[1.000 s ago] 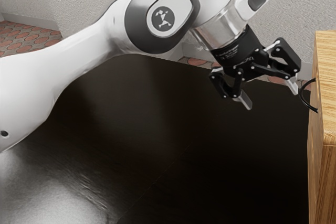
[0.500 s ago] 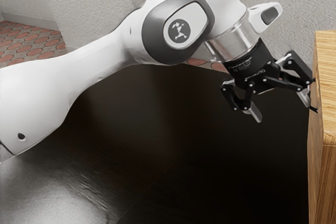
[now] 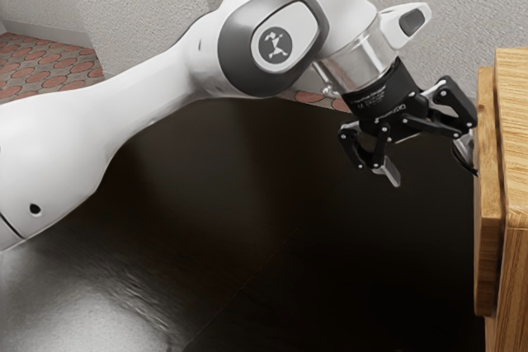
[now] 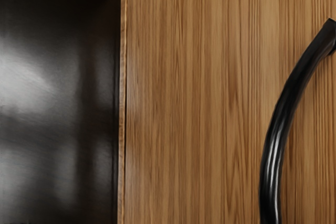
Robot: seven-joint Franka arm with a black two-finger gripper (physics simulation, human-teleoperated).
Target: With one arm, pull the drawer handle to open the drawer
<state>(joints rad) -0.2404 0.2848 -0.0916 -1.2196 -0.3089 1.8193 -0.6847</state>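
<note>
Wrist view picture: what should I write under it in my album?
A curved black handle on the wooden drawer front, with the dark shiny table beside it.

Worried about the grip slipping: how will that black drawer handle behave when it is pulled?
The drawer handle looks like a thin, glossy black bar, so it is probably rigid but somewhat slippery. It bows out from the wooden drawer front, so hooking behind it should likely hold.

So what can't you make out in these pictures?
- Drawer handle: wrist view's edges cut off its ends; the jaws mostly cover it in the exterior view.
- Drawer's inside: hidden behind its wooden front.
- Cabinet: cut off by the exterior view's right edge.
</note>
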